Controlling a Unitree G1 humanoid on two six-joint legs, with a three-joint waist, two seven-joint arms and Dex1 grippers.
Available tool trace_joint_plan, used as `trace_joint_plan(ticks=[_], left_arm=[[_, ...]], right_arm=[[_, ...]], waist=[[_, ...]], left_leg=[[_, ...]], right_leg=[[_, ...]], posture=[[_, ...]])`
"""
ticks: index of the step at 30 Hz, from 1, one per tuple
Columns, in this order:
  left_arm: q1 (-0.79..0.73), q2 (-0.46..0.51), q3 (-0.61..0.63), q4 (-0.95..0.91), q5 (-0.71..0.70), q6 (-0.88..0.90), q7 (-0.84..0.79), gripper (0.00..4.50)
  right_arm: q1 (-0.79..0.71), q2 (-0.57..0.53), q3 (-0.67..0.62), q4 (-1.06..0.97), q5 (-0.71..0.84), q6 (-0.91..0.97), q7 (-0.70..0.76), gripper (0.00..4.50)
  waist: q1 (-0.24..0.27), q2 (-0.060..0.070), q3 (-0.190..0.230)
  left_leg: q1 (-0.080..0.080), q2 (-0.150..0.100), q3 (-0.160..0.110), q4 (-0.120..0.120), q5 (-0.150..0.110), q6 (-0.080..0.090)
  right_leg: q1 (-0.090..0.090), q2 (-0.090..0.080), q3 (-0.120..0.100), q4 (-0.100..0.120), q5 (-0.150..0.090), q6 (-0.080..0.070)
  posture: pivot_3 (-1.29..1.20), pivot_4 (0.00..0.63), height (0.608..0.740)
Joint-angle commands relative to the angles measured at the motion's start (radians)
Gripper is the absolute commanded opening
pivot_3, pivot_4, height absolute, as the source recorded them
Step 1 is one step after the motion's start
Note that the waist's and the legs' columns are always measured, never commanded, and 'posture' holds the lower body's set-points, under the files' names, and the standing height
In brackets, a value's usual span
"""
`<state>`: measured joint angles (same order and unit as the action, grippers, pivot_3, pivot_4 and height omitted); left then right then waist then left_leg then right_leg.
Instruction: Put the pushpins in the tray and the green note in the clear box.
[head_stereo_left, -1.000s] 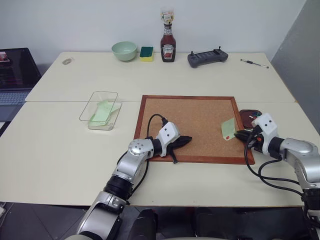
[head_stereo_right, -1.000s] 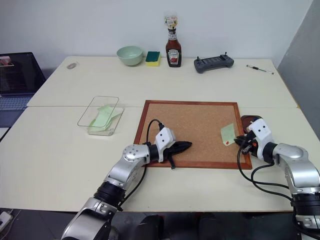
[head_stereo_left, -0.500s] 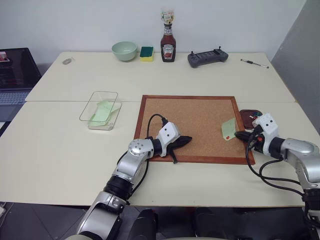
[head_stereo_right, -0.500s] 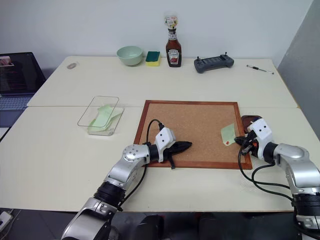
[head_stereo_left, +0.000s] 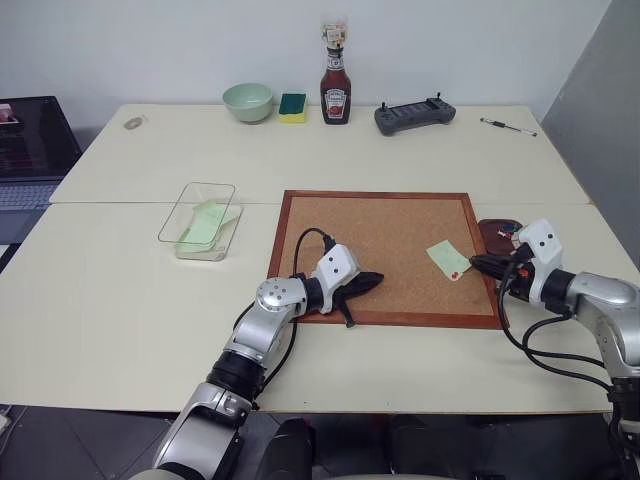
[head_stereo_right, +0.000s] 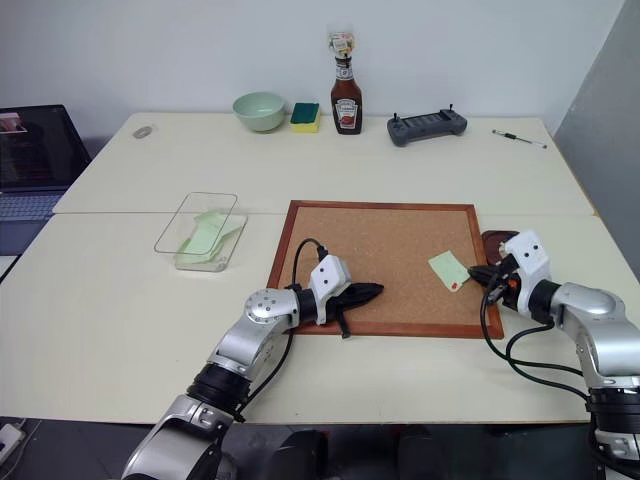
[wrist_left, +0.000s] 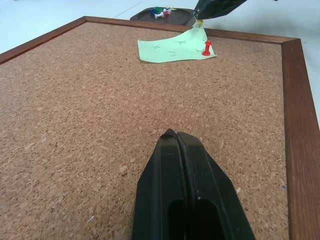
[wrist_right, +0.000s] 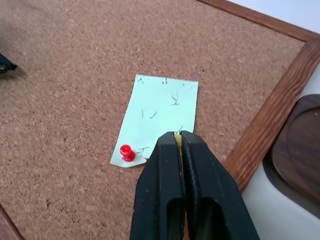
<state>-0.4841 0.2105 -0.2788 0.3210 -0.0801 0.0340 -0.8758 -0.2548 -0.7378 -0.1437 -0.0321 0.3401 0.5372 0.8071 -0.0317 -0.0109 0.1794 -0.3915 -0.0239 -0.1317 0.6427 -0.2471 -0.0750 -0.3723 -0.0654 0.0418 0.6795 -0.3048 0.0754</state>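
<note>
Pinching a yellow pin (wrist_right: 176, 140), the right end effector (wrist_right: 177, 136) hovered over the note (wrist_right: 157, 118), which lay on the corkboard (head_stereo_left: 380, 240) with a red pin (wrist_right: 126, 152) in it. The left end effector (wrist_left: 176, 136) rested closed.

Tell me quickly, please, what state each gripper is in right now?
Left gripper: jaws shut, empty, over the corkboard.
Right gripper: jaws shut on a yellow pushpin, above the green note.

One corkboard (head_stereo_left: 385, 250), one tray (head_stereo_left: 498, 232), one clear box (head_stereo_left: 199, 220), several green notes (head_stereo_left: 448, 259), one red pushpin (wrist_right: 126, 152)
</note>
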Motion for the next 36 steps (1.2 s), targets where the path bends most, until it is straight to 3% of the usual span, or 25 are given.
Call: trace_joint_plan(ticks=[1, 10, 27, 36], left_arm=[[0.018, 0.007, -0.019, 0.007, 0.017, 0.0, -0.006, 0.0], [0.021, 0.007, -0.023, 0.004, 0.024, -0.004, -0.011, 0.0], [0.021, 0.001, -0.024, 0.003, 0.027, -0.004, -0.005, 0.0], [0.024, 0.0, -0.021, 0.004, 0.026, -0.003, 0.0, 0.0]], right_arm=[[-0.025, -0.021, -0.057, -0.039, 0.031, 0.012, -0.005, 0.02], [-0.039, -0.027, -0.08, -0.026, 0.025, 0.028, -0.036, 0.02], [-0.211, -0.051, 0.078, 0.272, -0.312, -0.189, -0.227, 0.02], [-0.25, -0.033, 0.078, 0.344, -0.331, -0.229, -0.239, 2.01]], waist=[[0.0, 0.0, 0.0], [-0.001, 0.0, 0.0], [-0.001, 0.0, 0.0], [-0.001, 0.0, 0.0]], left_leg=[[0.0, 0.0, 0.0, 0.0, 0.0, 0.0], [0.0, 0.0, 0.0, 0.0, 0.0, 0.0], [0.0, 0.0, 0.0, 0.0, 0.0, 0.0], [0.0, 0.0, 0.0, 0.0, 0.0, 0.0]], right_leg=[[0.0, 0.0, 0.0, 0.0, 0.0, 0.0], [0.0, 0.0, 0.0, 0.0, 0.0, 0.0], [0.0, 0.0, 0.0, 0.0, 0.0, 0.0], [0.0, 0.0, 0.0, 0.0, 0.0, 0.0]], posture=[[0.0, 0.15, 0.74], [0.0, 0.15, 0.74], [0.0, 0.15, 0.74], [0.0, 0.15, 0.74]])
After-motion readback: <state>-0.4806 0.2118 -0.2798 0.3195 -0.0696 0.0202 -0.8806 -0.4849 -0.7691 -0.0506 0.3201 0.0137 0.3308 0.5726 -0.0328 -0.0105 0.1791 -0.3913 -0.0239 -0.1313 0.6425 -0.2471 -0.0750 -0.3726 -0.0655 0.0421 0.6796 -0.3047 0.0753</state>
